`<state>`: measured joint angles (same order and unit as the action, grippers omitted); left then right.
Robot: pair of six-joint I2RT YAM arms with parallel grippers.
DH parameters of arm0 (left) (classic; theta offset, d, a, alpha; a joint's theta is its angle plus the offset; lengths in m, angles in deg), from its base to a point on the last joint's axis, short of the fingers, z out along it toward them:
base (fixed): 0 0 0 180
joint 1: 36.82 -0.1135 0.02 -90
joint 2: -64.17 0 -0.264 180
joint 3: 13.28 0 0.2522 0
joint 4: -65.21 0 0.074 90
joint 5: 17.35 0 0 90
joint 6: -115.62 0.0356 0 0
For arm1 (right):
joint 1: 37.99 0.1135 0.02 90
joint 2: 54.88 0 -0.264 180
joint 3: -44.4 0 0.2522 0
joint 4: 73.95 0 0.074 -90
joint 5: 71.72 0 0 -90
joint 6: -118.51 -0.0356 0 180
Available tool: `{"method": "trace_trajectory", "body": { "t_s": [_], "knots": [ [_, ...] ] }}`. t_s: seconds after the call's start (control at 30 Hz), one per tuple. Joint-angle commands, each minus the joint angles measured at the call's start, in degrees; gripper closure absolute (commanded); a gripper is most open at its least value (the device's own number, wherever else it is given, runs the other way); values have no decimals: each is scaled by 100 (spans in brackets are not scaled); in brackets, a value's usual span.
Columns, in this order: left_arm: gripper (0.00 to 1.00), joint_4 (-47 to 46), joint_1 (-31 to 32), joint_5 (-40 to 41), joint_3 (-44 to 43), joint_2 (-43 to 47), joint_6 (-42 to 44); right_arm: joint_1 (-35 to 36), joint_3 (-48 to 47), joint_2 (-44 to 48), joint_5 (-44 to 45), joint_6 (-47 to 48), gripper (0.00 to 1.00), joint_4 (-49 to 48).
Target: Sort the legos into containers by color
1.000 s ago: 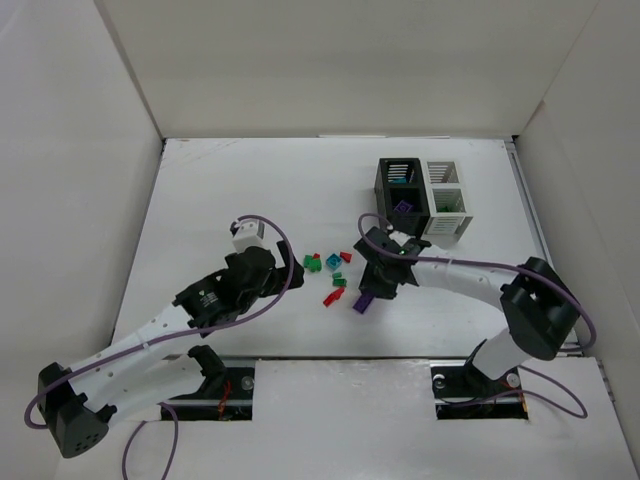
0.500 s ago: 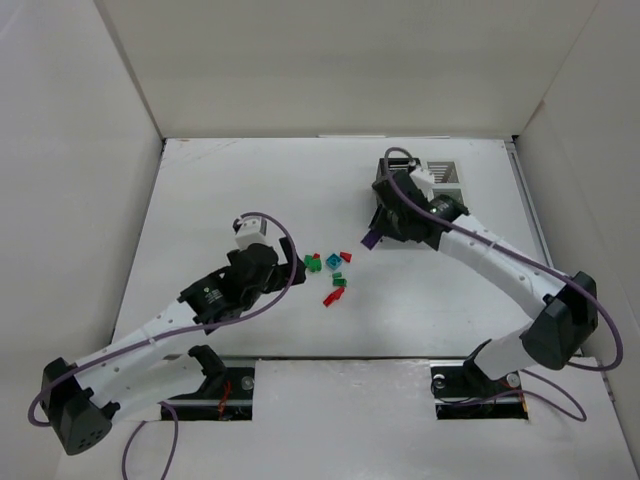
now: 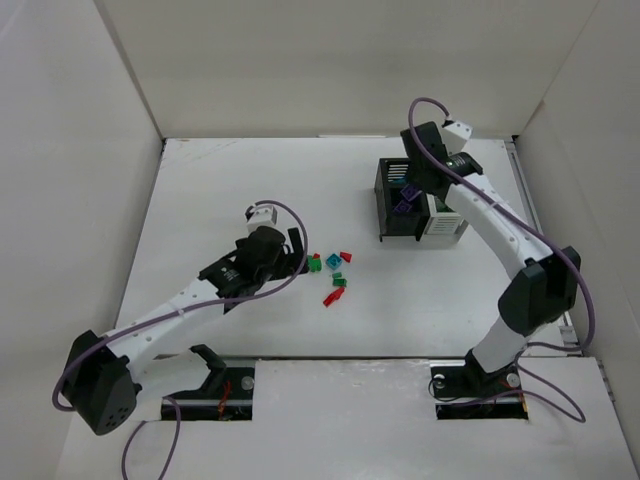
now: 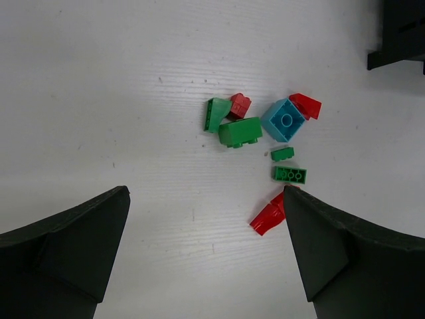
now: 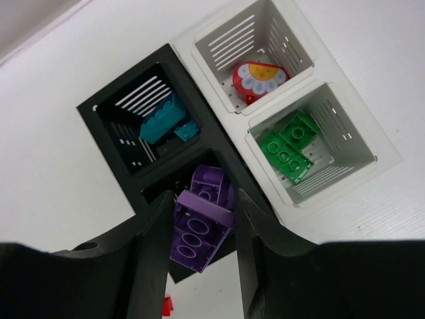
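Here the right gripper, closed on a purple brick slanting toward lower left, hangs right over the black bin's lower compartment in the wrist view, where a second brick lies.

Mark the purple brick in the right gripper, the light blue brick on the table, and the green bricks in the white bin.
purple brick [image 5: 198, 232]: right wrist view, the face with oval holes.
light blue brick [image 4: 285, 121]: left wrist view, its top stud.
green bricks [image 5: 287, 154]: right wrist view, a studded top.
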<state>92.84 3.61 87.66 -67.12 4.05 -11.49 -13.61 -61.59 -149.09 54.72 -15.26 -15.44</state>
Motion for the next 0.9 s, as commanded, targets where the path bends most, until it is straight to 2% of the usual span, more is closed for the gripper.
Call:
{"method": "trace_trajectory", "body": {
  "t_s": [0.0,0.23,0.3,0.37,0.67,0.8,0.87],
  "knots": [
    [0,-349,-122,-147,-299,-166,212,-4,-287,-316,354,184,69,95],
    [0,-517,-228,-419,-352,-527,265,-4,-156,-387,512,123,65,95],
    [0,-569,-228,-419,-352,-667,265,-4,-103,-387,513,70,55,43],
    [0,-569,-228,-419,-352,-738,265,-4,-41,-387,460,70,49,42],
    [0,-789,-228,-472,-299,-1089,265,-4,-94,-449,293,70,35,42],
    [0,-921,-228,-524,-299,-1335,318,-4,98,-98,188,123,30,42],
    [4,-1052,-228,-577,-351,-1554,484,-4,274,226,135,193,27,-19]
  ]
}}
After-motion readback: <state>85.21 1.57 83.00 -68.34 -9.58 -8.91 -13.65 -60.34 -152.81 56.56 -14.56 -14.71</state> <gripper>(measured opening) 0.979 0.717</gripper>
